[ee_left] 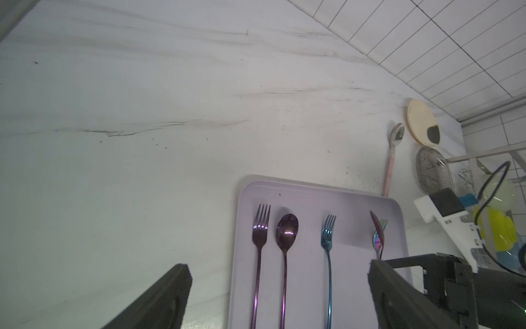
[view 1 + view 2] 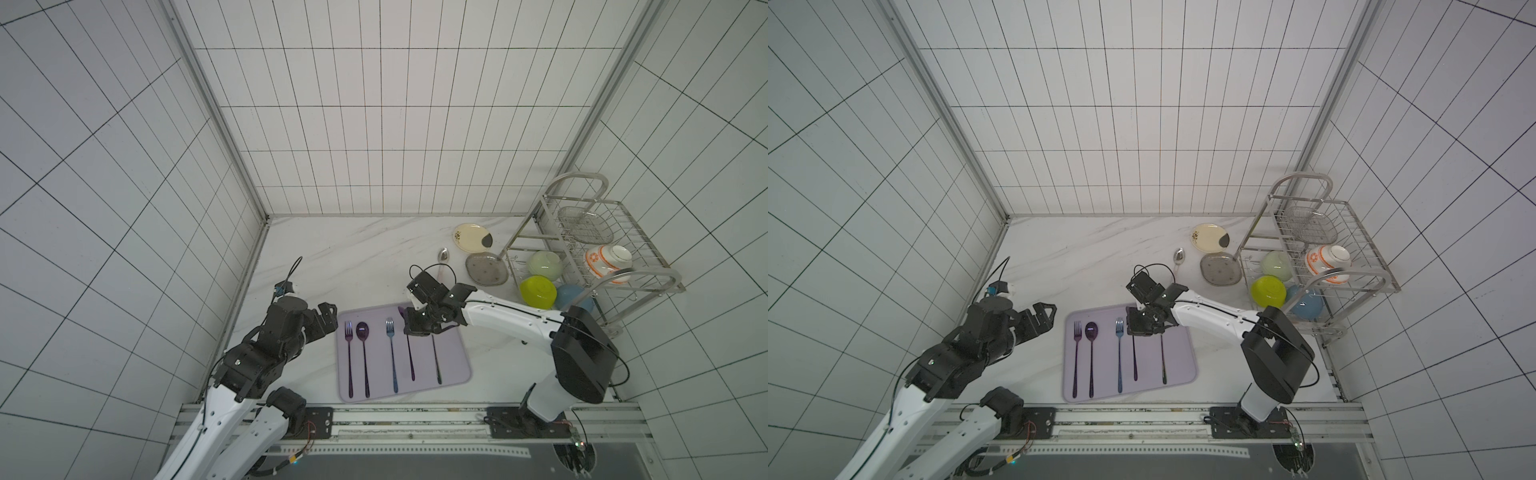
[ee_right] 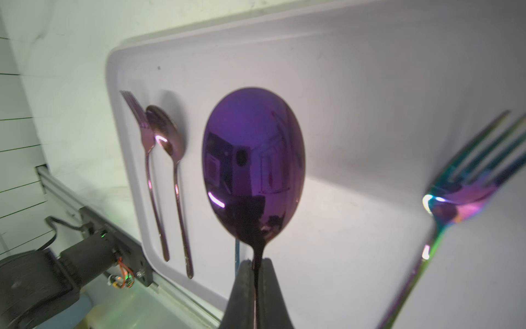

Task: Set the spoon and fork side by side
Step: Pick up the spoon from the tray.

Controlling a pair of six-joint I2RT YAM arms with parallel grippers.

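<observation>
My right gripper (image 3: 257, 265) is shut on the neck of a dark purple spoon (image 3: 253, 165), over the lilac mat (image 2: 453, 353). The spoon's bowl is raised at the mat's far edge, and its handle (image 2: 410, 357) runs toward the mat's front. A rainbow fork (image 3: 466, 196) lies just to its right, a blue fork (image 2: 390, 345) to its left. In both top views the right gripper (image 2: 415, 324) covers the rainbow fork's head. My left gripper (image 2: 328, 318) hangs open and empty beside the mat's left edge.
A purple fork (image 2: 349, 336) and purple spoon (image 2: 363, 332) lie paired on the mat's left. Behind the mat are a pink-handled silver spoon (image 2: 443, 257), a cream plate (image 2: 473, 237) and a grey metal plate (image 2: 486, 269). A wire dish rack (image 2: 623, 232) with bowls stands at right.
</observation>
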